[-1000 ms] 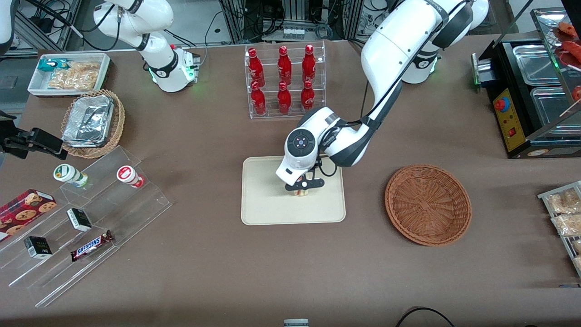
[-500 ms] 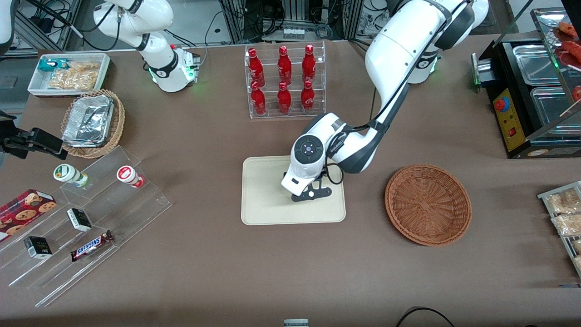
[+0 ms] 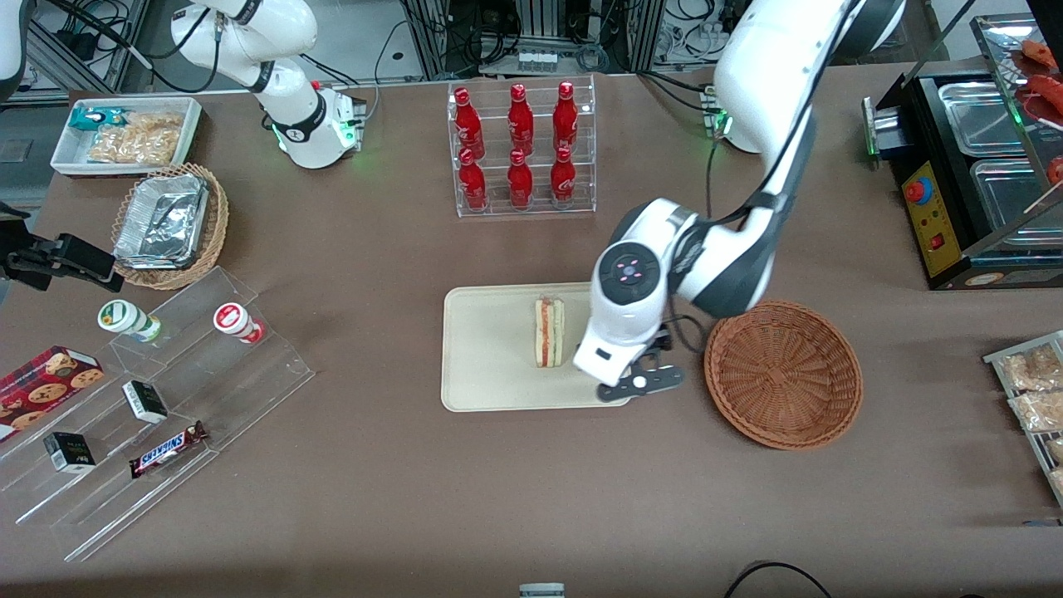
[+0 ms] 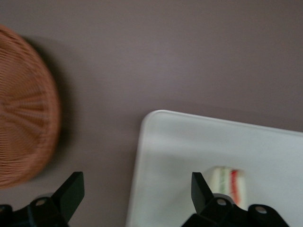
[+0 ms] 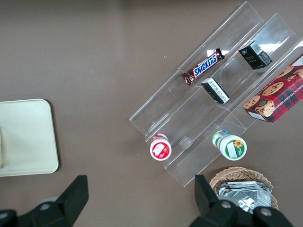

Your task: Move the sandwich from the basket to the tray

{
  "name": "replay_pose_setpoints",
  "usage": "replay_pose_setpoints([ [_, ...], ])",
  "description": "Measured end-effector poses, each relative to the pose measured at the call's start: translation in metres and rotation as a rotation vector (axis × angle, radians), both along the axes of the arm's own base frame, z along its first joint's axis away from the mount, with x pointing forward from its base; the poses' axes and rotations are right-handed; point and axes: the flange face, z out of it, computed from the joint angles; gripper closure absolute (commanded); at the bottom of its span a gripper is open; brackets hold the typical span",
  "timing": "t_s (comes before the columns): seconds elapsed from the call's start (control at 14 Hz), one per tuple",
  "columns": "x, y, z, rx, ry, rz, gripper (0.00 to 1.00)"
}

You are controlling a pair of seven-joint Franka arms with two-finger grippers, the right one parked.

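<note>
front view: sandwich long axis points cameraward.

The front camera hangs high and looks steeply down on me, taking in the whole brown table, with my working arm's end at that picture's right.

The camera on my wrist looks straight down from close above, past my gripper, whose fingers stand wide apart, catching only a corner of the tray, the sandwich on it and the basket rim.

The parked arm's wrist camera also faces down, from higher, over the clear stepped display and a tray corner.

All three share the tray; front and my wrist view share the sandwich and basket.
</note>
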Motion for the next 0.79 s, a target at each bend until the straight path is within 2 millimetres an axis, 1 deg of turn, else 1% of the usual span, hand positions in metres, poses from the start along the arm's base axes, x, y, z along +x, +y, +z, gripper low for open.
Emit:
replay_pose_setpoints([
  [0.07, 0.003, 0.025, 0.026, 0.018, 0.023, -0.009, 0.00],
  [0.21, 0.006, 0.080, 0.079, 0.025, 0.043, 0.029, 0.00],
  [0.36, 0.006, 0.143, 0.127, -0.001, 0.037, 0.076, 0.00],
  [0.43, 0.001, 0.174, 0.146, -0.014, 0.051, 0.074, 0.00],
  [0.5, -0.005, 0.201, 0.163, -0.024, 0.070, 0.060, 0.00],
  [0.64, -0.017, 0.245, 0.190, -0.042, 0.090, 0.010, 0.00],
  [0.71, -0.025, 0.262, 0.203, -0.048, 0.102, -0.013, 0.00],
  [0.79, -0.035, 0.275, 0.216, -0.056, 0.118, -0.030, 0.00],
])
